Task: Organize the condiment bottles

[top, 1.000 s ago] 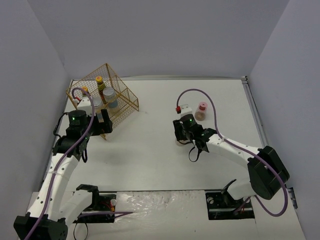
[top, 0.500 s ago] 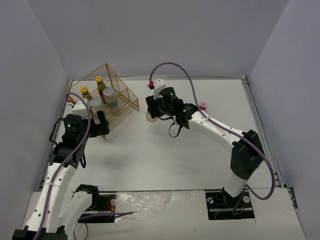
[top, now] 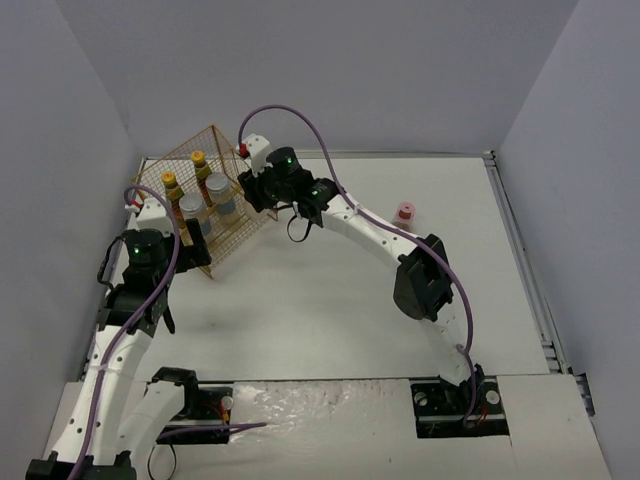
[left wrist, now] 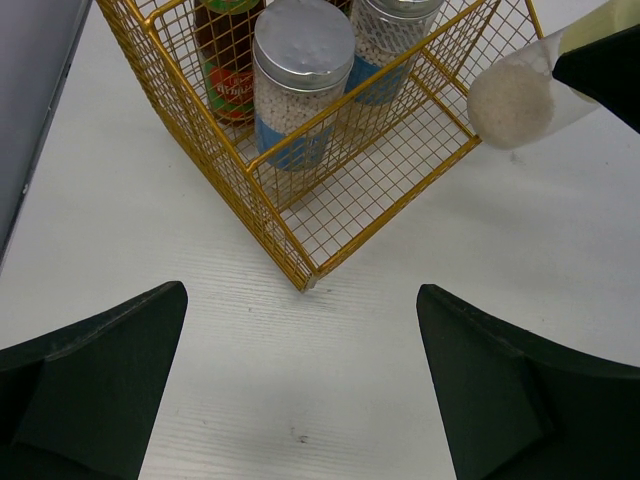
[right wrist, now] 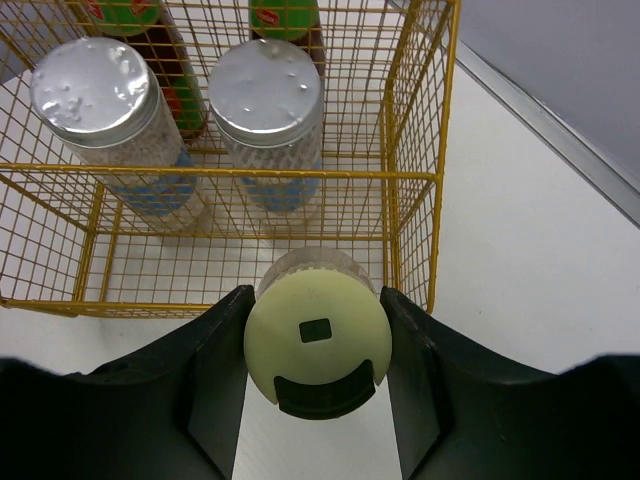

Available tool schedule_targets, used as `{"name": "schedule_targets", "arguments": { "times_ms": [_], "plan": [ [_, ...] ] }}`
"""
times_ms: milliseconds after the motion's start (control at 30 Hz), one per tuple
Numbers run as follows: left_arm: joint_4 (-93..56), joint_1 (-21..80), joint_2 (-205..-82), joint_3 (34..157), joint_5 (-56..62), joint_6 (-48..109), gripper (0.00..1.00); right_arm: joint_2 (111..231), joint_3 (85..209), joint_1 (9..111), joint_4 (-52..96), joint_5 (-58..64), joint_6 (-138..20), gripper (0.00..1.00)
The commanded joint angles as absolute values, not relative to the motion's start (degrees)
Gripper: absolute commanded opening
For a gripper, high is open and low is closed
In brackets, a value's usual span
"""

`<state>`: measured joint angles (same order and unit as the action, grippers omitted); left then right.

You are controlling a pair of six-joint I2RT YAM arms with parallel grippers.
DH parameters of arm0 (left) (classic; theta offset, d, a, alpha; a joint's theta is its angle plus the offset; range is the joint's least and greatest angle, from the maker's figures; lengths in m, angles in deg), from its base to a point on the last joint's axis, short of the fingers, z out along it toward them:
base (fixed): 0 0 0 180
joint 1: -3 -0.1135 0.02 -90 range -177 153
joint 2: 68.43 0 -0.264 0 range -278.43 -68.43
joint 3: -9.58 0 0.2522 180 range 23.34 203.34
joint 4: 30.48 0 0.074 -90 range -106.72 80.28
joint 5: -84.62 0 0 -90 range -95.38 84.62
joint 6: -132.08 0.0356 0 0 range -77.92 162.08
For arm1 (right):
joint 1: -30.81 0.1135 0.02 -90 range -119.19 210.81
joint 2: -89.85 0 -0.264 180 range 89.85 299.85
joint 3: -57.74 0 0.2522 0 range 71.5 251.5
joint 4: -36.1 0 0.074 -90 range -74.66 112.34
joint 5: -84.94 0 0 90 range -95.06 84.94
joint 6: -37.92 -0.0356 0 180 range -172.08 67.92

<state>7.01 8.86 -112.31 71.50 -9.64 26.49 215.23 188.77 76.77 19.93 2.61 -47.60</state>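
Clenching the green-capped bottle (right wrist: 318, 350), the right gripper (right wrist: 315, 300) hovers beside the basket (right wrist: 300, 172) at the table's (top: 330, 300) far-left corner; the left gripper (left wrist: 302, 300) gapes wide.

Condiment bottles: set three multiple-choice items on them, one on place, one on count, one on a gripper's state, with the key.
1. The pink-capped bottle is: A in the basket; B on the table, apart from the basket; C held.
2. Bottles standing in the basket: A four; B two; C six.
3. The right gripper is: A open; B out of view; C shut on the green-capped bottle.
Key: B, it stands alone on the table; A, two yellow-capped and two silver-lidded show inside; C, it clamps that bottle by the basket.
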Motion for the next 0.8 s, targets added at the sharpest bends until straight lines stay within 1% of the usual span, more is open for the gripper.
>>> {"name": "schedule_targets", "arguments": {
  "times_ms": [0, 667, 733, 767],
  "plan": [
    [4.38, 8.19, -112.62, 72.58, -10.79, 26.61, 0.97, 214.87, 195.53, 78.27, 23.42, 3.43, -44.3, 0.0],
    [4.73, 8.1, -113.08, 72.38, -10.22, 26.6, 0.97, 224.96, 198.26, 78.27, 26.74, 0.54, -43.91, 0.0],
    [4.73, 8.1, -113.09, 72.38, -10.13, 26.61, 0.97, 225.48, 198.23, 78.27, 26.74, 0.03, -43.91, 0.05],
    [4.73, 8.1, -113.17, 72.38, -10.13, 26.61, 0.97, 225.72, 198.15, 78.27, 26.82, -0.13, -43.91, 0.1]
  ]
}}
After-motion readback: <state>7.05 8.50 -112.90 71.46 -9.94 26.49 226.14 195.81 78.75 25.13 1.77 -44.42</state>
